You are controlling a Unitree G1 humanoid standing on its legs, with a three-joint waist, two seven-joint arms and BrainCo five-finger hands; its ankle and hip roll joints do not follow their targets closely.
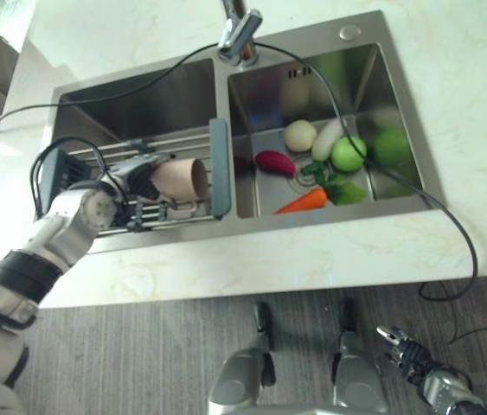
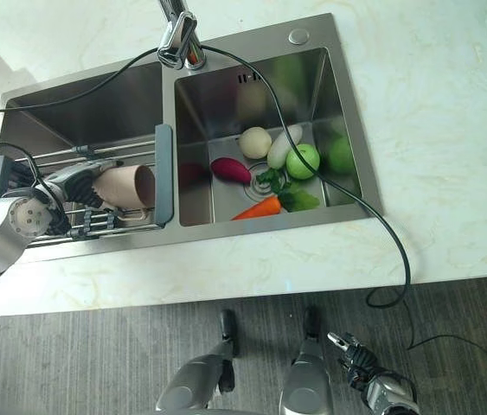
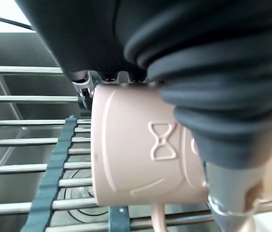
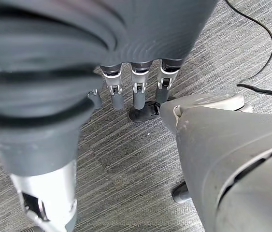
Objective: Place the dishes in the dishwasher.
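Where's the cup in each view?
Left eye view: cup lies on its side on the rack over the left basin, at the left robot hand.
Right eye view: cup on the same rack, left of the grey rack end.
Left wrist view: cup fills the centre, rack bars behind it.
Right wrist view: floor, no cup.
Shared landmark: the rack.
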